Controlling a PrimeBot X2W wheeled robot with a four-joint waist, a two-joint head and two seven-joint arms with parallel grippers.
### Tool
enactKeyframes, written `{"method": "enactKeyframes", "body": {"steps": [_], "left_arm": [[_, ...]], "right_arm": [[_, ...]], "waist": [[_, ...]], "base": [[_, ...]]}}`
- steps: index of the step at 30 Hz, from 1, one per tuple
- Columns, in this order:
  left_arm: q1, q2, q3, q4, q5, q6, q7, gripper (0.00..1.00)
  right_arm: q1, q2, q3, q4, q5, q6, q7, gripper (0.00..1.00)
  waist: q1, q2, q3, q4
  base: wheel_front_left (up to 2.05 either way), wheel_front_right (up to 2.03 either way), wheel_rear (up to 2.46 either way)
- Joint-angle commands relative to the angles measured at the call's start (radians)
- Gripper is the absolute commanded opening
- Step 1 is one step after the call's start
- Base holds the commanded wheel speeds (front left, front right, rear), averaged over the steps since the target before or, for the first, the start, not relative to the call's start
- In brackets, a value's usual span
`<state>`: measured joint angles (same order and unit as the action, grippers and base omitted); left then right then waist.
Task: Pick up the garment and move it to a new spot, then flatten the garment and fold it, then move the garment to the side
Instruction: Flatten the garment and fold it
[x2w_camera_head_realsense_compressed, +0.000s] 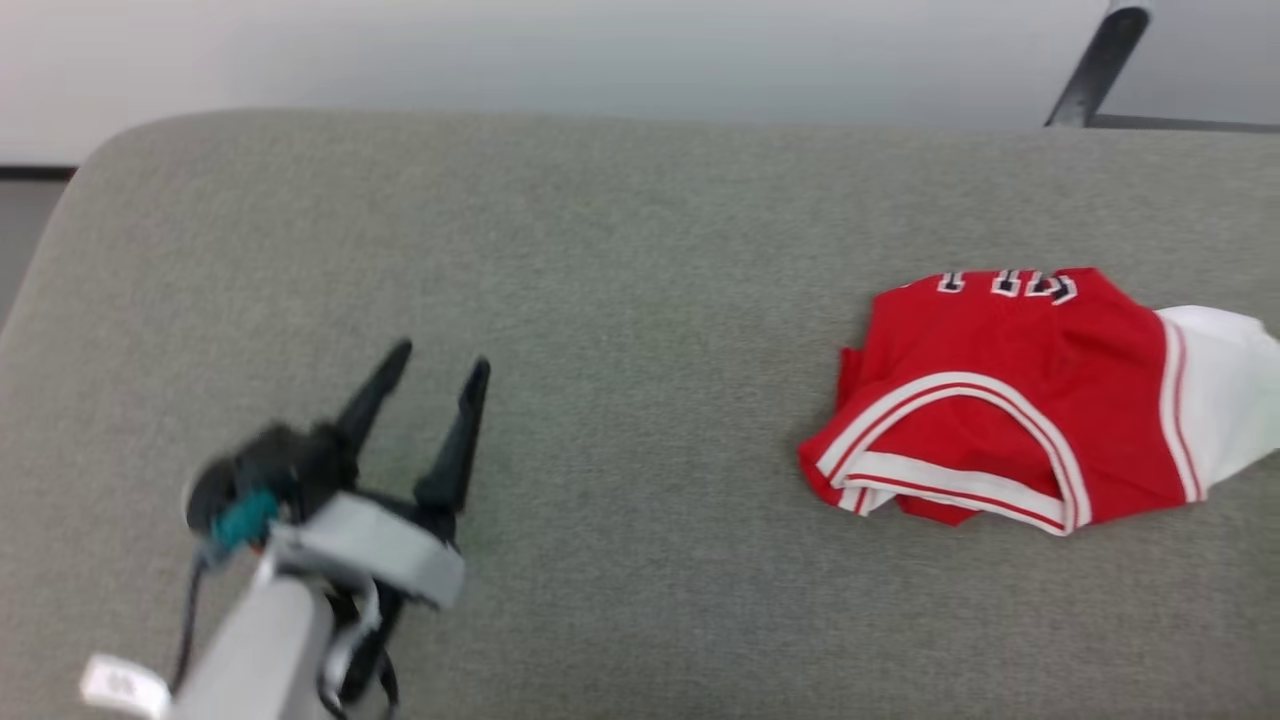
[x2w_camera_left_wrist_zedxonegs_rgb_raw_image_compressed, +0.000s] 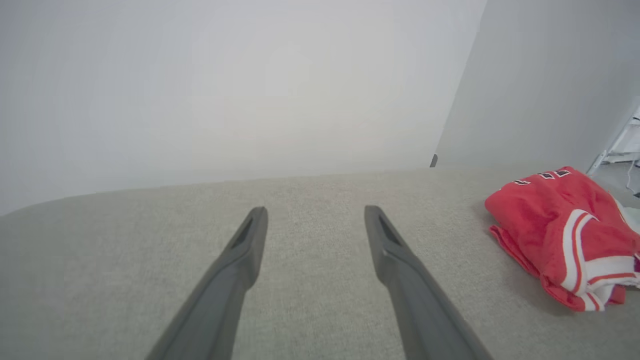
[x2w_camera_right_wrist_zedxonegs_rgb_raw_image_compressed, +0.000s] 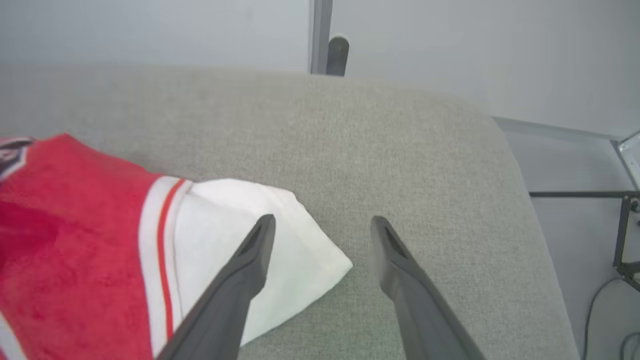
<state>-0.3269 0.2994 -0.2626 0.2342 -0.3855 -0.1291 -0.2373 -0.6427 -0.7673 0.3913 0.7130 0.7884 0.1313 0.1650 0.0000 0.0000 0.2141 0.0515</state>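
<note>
The garment (x2w_camera_head_realsense_compressed: 1010, 400), a red jersey with white sleeves and striped trim, lies folded in a bundle at the right of the grey fabric table (x2w_camera_head_realsense_compressed: 620, 300). Its black lettering faces the far edge. My left gripper (x2w_camera_head_realsense_compressed: 435, 385) hovers open over the table's left part, far from the garment (x2w_camera_left_wrist_zedxonegs_rgb_raw_image_compressed: 560, 235), with nothing between its fingers. My right gripper (x2w_camera_right_wrist_zedxonegs_rgb_raw_image_compressed: 322, 225) is open well above the table, short of the white sleeve (x2w_camera_right_wrist_zedxonegs_rgb_raw_image_compressed: 250, 250); in its view its left finger overlaps the sleeve's corner and its right finger is over bare table. Nothing is held.
The table's rounded right edge (x2w_camera_right_wrist_zedxonegs_rgb_raw_image_compressed: 530, 210) drops to a grey floor with a dark metal frame (x2w_camera_right_wrist_zedxonegs_rgb_raw_image_compressed: 625, 235) and cables. A dark stand leg (x2w_camera_head_realsense_compressed: 1100, 65) rises beyond the far right edge. A pale wall stands behind the table.
</note>
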Motion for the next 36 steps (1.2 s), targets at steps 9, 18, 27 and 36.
{"method": "enactKeyframes", "body": {"steps": [9, 18, 27, 36], "left_arm": [[-0.260, 0.124, -0.168, 0.043, -0.198, -0.002, 0.219, 1.00], [-0.482, 0.136, -0.352, 0.223, -0.462, -0.002, 0.534, 1.00], [-0.618, 0.088, -0.436, 0.439, -0.657, -0.002, 0.837, 1.00], [-0.639, 0.055, -0.447, 0.537, -0.827, -0.002, 1.030, 1.00]], "right_arm": [[0.211, 0.121, 0.003, -0.314, 0.000, -0.001, -0.204, 1.00], [0.401, 0.265, -0.066, -0.580, -0.148, -0.001, -0.220, 1.00], [0.463, 0.374, -0.146, -0.716, -0.269, -0.001, -0.160, 1.00], [0.475, 0.432, -0.157, -0.758, -0.305, -0.001, -0.137, 1.00]], "waist": [[0.0000, 0.0000, -0.046, -0.152], [0.0000, 0.0000, 0.005, -0.292], [0.0000, 0.0000, 0.063, -0.389], [0.0000, 0.0000, 0.101, -0.427]], "base": [[0.00, 0.00, 0.00], [0.00, 0.00, 0.00], [0.00, 0.00, 0.00], [0.00, 0.00, 0.00]]}}
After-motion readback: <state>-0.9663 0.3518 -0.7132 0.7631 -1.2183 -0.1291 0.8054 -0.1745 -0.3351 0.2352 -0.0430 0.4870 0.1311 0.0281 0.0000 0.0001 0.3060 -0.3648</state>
